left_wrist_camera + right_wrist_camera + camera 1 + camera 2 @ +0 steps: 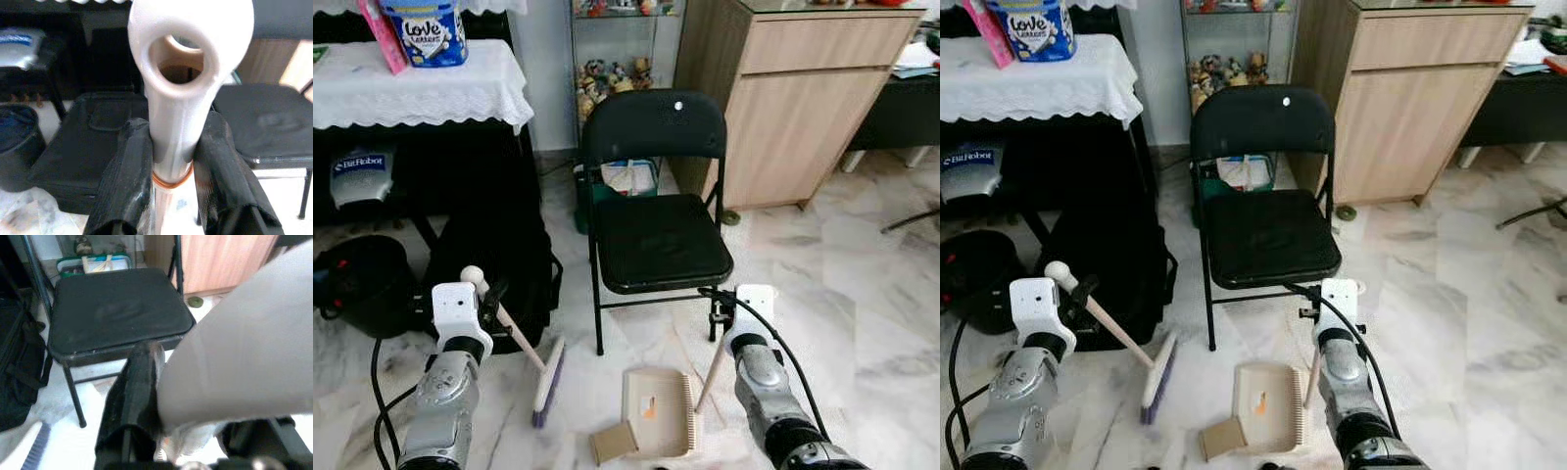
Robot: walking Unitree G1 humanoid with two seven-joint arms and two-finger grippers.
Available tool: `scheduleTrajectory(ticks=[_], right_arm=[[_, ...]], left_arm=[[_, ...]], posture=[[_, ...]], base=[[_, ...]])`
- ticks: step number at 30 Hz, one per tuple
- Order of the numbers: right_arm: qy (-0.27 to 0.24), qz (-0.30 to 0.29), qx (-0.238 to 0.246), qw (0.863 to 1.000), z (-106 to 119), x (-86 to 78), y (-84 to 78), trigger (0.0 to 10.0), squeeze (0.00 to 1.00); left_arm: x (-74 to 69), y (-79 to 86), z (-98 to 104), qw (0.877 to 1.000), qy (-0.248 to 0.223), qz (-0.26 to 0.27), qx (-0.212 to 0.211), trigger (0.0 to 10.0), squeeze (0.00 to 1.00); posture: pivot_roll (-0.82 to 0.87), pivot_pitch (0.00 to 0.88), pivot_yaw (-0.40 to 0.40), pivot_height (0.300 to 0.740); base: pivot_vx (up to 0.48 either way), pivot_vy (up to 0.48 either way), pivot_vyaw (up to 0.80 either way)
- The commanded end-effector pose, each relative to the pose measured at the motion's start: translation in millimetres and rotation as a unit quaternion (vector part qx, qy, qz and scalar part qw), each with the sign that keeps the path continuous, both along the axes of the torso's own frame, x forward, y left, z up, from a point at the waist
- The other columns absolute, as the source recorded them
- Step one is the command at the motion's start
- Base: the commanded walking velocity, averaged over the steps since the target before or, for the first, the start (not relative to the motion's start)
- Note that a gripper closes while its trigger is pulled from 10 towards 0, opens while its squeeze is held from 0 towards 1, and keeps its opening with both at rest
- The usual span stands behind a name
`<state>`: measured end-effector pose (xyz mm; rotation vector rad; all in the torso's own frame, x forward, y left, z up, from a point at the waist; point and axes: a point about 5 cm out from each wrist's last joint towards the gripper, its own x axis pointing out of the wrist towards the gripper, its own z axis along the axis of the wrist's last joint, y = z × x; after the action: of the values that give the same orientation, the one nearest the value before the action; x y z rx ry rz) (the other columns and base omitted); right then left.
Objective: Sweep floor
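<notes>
Cardboard point(612, 442) lay on the floor point(862, 323) touching the dustpan point(656, 411), nearest the camera and between the two sets of fingers. Left gripper point(489, 302) pinched the brush point(548, 382) by its handle near the white end, fingers point(124, 186) pressed against both sides; bristles rested on the floor below and inboard of the fingers. Right gripper point(717, 318) clamped the dustpan handle; pan lay flat on the floor below the fingers, with an orange scrap point(649, 411) inside. Chair point(656, 235) stood just beyond both grippers. Judgement: sweeping was under way; one scrap collected, cardboard remained outside the pan.
</notes>
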<state>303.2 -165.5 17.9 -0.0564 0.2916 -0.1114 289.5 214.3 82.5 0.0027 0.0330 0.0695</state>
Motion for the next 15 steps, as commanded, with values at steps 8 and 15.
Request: scheduleTrajectory(ticks=[8,15], right_arm=[[0.022,0.004,0.005,1.0,-5.4,-2.3,2.5,10.0,0.0],[0.024,0.005,0.006,1.0,-6.0,-2.5,3.1,10.0,0.0]], left_arm=[[6.2,-2.2,18.2,0.999,-0.032,-0.004,0.016,10.0,0.0],[8.0,-0.7,22.5,0.998,-0.03,-0.014,0.056,10.0,0.0]], posture=[[-0.05,0.064,-0.004,0.74],[-0.05,0.066,-0.003,0.74]], base=[[0.0,0.0,0.0],[0.0,0.0,0.0]])
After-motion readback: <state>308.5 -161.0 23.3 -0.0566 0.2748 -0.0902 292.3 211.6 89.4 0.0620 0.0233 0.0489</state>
